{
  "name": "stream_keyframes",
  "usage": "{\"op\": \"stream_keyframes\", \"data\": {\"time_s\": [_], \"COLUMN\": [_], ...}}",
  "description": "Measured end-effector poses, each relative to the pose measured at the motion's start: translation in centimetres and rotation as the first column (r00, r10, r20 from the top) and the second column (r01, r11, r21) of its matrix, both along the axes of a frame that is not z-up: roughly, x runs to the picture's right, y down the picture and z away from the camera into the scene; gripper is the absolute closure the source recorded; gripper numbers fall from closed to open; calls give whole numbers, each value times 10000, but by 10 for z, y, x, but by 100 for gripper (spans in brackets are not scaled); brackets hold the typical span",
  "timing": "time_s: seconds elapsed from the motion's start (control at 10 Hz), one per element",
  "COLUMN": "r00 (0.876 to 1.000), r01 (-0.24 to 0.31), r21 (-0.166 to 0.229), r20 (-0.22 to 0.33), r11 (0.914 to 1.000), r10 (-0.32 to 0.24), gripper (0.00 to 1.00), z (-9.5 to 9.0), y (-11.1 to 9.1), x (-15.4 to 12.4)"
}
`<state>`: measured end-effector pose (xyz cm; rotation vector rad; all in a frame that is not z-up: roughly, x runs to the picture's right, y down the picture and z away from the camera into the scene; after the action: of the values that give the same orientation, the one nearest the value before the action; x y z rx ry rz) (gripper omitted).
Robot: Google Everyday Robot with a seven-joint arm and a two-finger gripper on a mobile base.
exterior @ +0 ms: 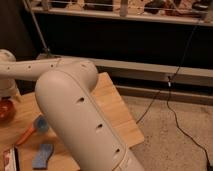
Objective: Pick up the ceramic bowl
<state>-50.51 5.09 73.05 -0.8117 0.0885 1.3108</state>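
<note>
Gripper [9,94] (open or closed, can't tell) hangs right over the ceramic bowl [5,109] toward the counter's [113,102] left edge, so an off-centre pinch could skid it off.

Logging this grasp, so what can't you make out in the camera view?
Camera view: the gripper, at the left edge just above the ceramic bowl, is partly cut off by the frame.
The ceramic bowl's left side runs past that edge.
The table: its near middle is hidden behind the arm.

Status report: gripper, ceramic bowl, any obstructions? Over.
Gripper at view's far left, just above ceramic bowl. Bowl on wooden table, half cut by frame edge. Blue scoop nearby, apart, not blocking.
</note>
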Motion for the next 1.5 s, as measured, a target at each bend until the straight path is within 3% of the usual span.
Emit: {"op": "stream_keyframes", "data": {"time_s": [0.6,1.5], "r00": [9996,9988], "r01": [228,401], "r21": [173,353], "r20": [138,-310], "r11": [9996,9986], "r10": [-231,-390], "gripper": [35,35], "z": [14,41], "y": [14,14], "x": [-26,-45]}}
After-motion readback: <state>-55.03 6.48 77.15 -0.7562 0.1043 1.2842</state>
